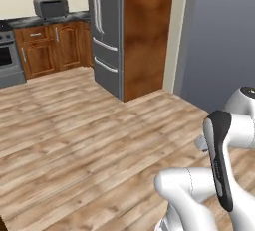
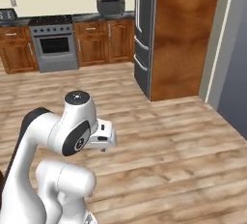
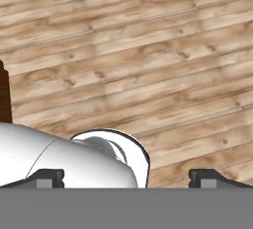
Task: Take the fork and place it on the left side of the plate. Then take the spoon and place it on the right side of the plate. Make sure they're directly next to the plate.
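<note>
The fork, the spoon and the plate are out of view. My gripper (image 3: 127, 177) is open, its two dark fingertips (image 3: 49, 176) standing wide apart with nothing held between them. The hand view looks down at bare wooden floorboards. In the right base view the white hand (image 2: 103, 137) sits folded in close beside the arm's upper joint, low over the floor.
A steel refrigerator (image 1: 107, 31) with a wooden side panel (image 2: 185, 35) stands ahead. Cabinets, a stove (image 2: 54, 47) and a grey countertop appliance (image 1: 51, 7) line the far wall. A grey wall (image 1: 224, 41) runs along the right. A dark brown edge (image 3: 4, 95) shows at the hand view's left.
</note>
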